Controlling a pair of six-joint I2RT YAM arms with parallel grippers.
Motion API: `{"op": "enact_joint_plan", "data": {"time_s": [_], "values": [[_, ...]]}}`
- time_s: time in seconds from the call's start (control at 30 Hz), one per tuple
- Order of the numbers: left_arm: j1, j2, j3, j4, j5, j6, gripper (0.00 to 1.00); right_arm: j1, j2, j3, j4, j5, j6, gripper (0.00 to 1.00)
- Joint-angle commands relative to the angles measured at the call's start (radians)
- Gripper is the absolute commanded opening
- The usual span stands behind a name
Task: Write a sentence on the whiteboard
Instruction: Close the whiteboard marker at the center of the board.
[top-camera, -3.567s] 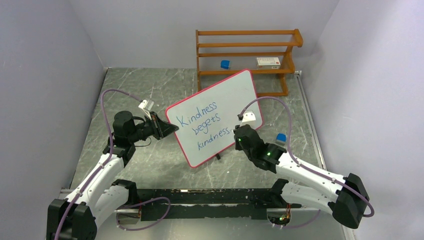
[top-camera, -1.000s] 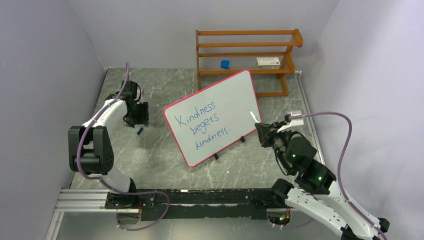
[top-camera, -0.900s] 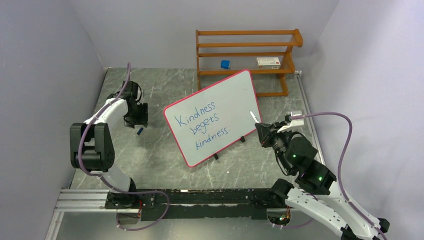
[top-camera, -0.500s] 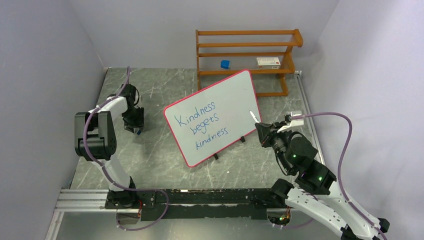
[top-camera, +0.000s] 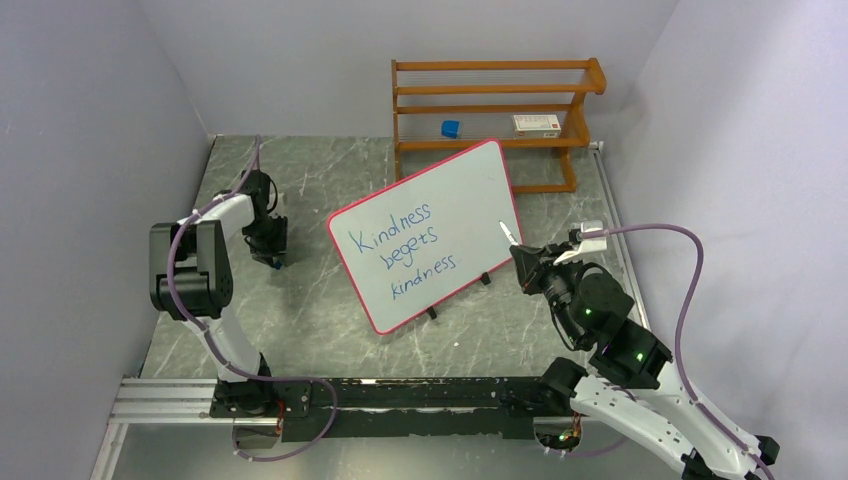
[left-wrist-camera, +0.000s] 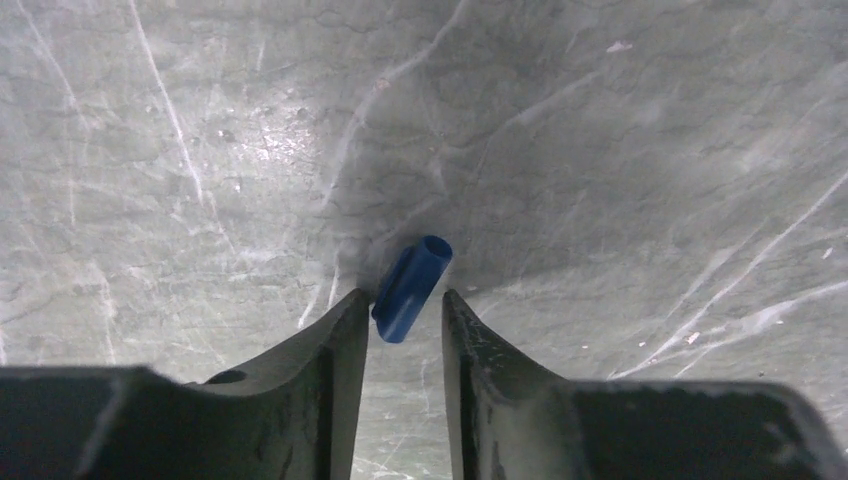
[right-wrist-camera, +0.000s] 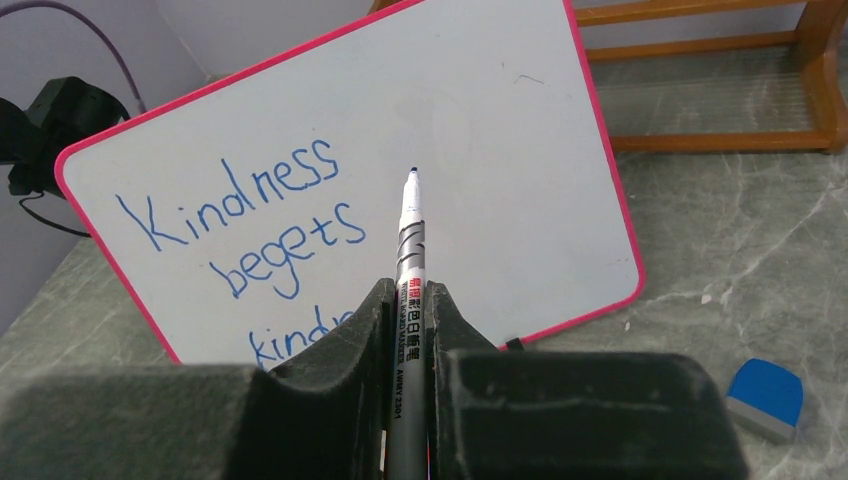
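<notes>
The right tool (right-wrist-camera: 405, 292) is keeping the uncapped marker (right-wrist-camera: 409, 235) clamped, its tip off the whiteboard (top-camera: 468, 195), which is standing propped on the worktop (top-camera: 330, 330) with the sentence (top-camera: 402, 248) complete. The left tool (left-wrist-camera: 405, 310) is lowering onto the blue cap (left-wrist-camera: 412, 288), its jaws narrowing but still apart, so recapping is probably coming next.

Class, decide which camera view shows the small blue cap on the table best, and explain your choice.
The left wrist view: the blue cap lies large and sharp between the open jaws of the left gripper. In the top external view that gripper hides nearly all of it; the right wrist view does not show it.
</notes>
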Motion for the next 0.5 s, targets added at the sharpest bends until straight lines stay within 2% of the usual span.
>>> {"op": "enact_joint_plan", "data": {"time_s": [0.0,0.37,0.47], "values": [[0.005,0.006,-0.048,0.024,0.095,0.007,0.33,-0.003,-0.003,-0.008,0.015,0.009,-0.011,0.00],[-0.001,-0.063,-0.104,0.050,0.092,-0.004,0.06,-0.004,0.005,-0.008,0.017,-0.003,-0.011,0.00],[-0.003,-0.106,-0.109,0.057,0.093,-0.006,0.05,-0.003,0.007,-0.008,0.017,-0.012,-0.011,0.00]]}}
